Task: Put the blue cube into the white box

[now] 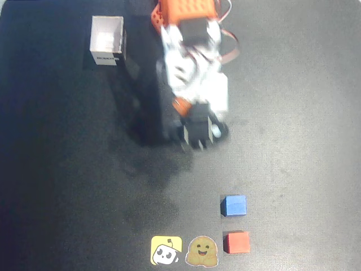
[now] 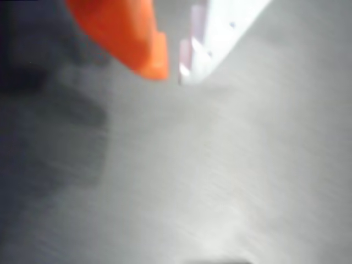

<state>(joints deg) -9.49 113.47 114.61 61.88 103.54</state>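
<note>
Sitting near the worktop's (image 1: 67, 186) front edge, the matte blue cube (image 1: 233, 205) lies well apart from the end effector (image 2: 171, 70), whose orange and white tips nearly meet, pinching nothing. Beside it rests a red cube (image 1: 236, 242). The thin-walled white box (image 1: 107, 40) stands toward the far-left corner.
</note>
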